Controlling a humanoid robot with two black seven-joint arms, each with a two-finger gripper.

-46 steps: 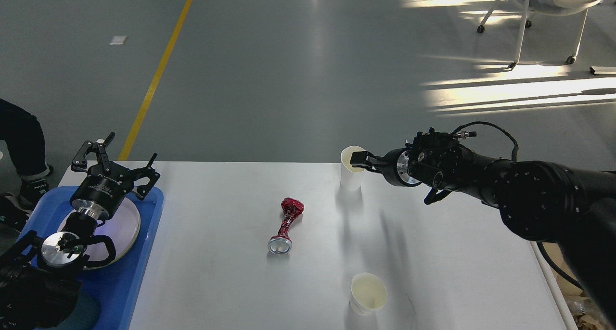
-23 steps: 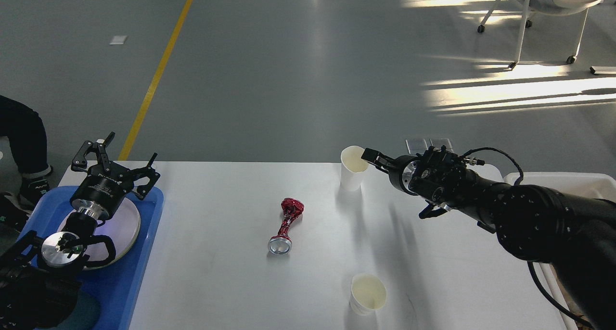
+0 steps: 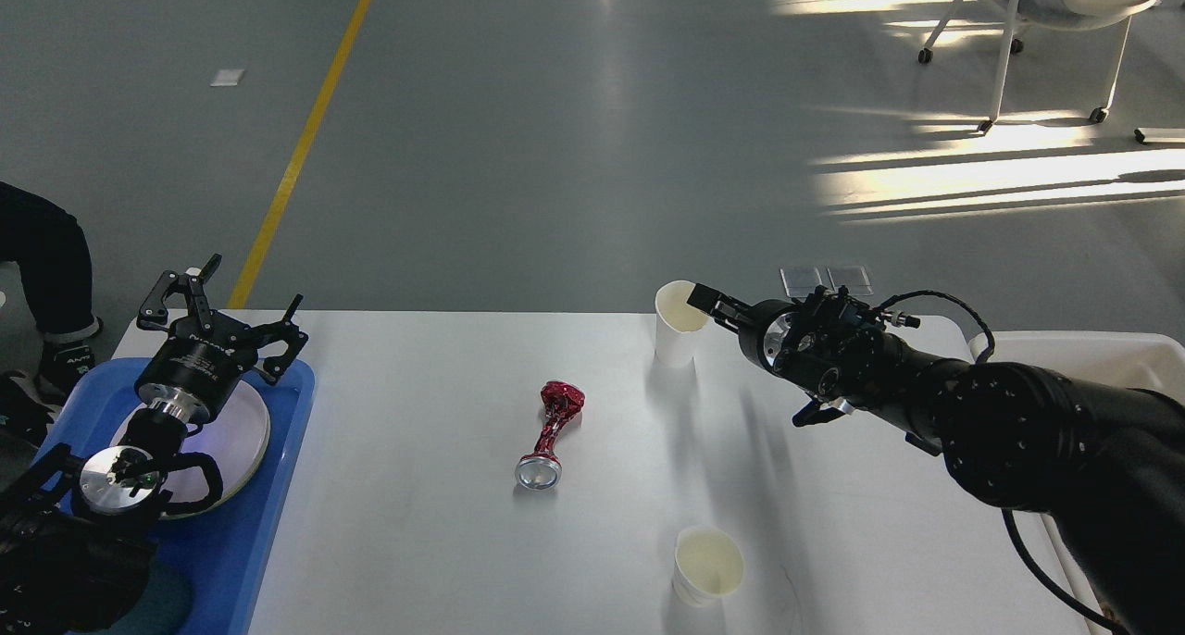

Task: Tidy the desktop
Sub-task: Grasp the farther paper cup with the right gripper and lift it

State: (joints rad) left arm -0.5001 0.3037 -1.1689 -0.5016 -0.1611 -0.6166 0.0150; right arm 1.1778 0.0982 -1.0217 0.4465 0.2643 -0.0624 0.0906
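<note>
My right gripper (image 3: 705,298) sits at the rim of the upright white paper cup (image 3: 676,337) on the far side of the wide white desktop (image 3: 444,524); its jaw state I can't tell. Cup looks light and crushable, so pinch the rim gently. Left gripper (image 3: 222,302) hovers spread over the blue plastic tray (image 3: 231,542).

Desktop (image 3: 417,542) — crushed can (image 3: 550,434) lying mid-table. One cup (image 3: 677,323) upright at far edge, right of can; second cup (image 3: 706,566) near front edge. Tray (image 3: 231,542) at left end, plate (image 3: 243,431) in it — bin (image 3: 1092,350) off right end.
</note>
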